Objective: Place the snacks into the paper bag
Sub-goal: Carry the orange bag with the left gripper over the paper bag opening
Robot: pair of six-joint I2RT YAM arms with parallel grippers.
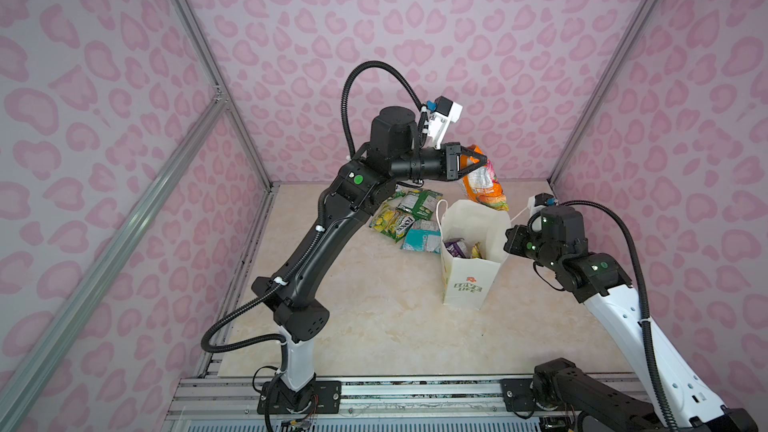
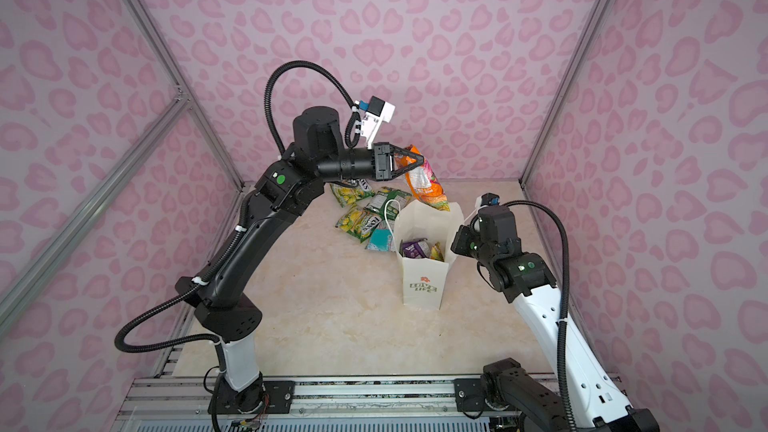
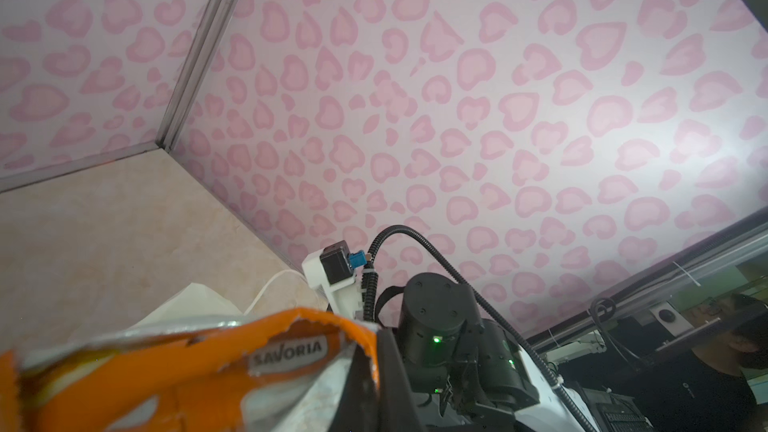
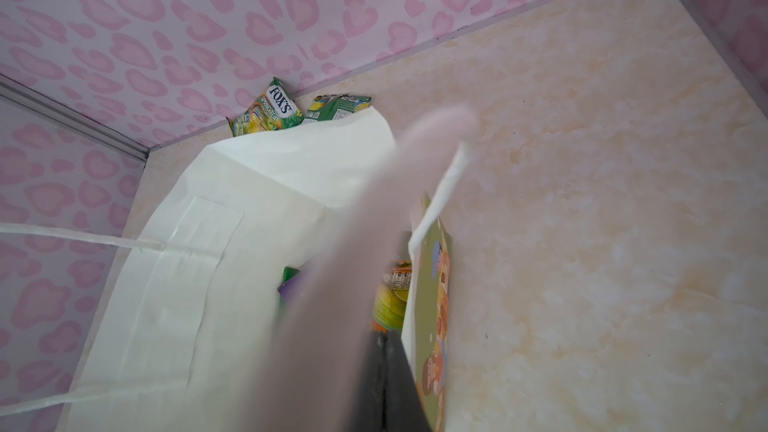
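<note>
Both top views showed the left hand (image 1: 482,159) pinching the orange Savoria packet (image 1: 484,187) by its top; the paper bag (image 1: 469,284) stood just below and nearer. Centring over its mouth before release looked wise.

Orange SAVORIA packet (image 3: 199,371) close in foreground, torn silver edge, black gripper finger (image 3: 392,392) against it, white paper bag (image 3: 195,301) rim behind, right arm (image 3: 436,326) beyond.

Both top views overlook the whole table (image 1: 374,334); close wrist views share the paper bag (image 4: 187,263)
</note>
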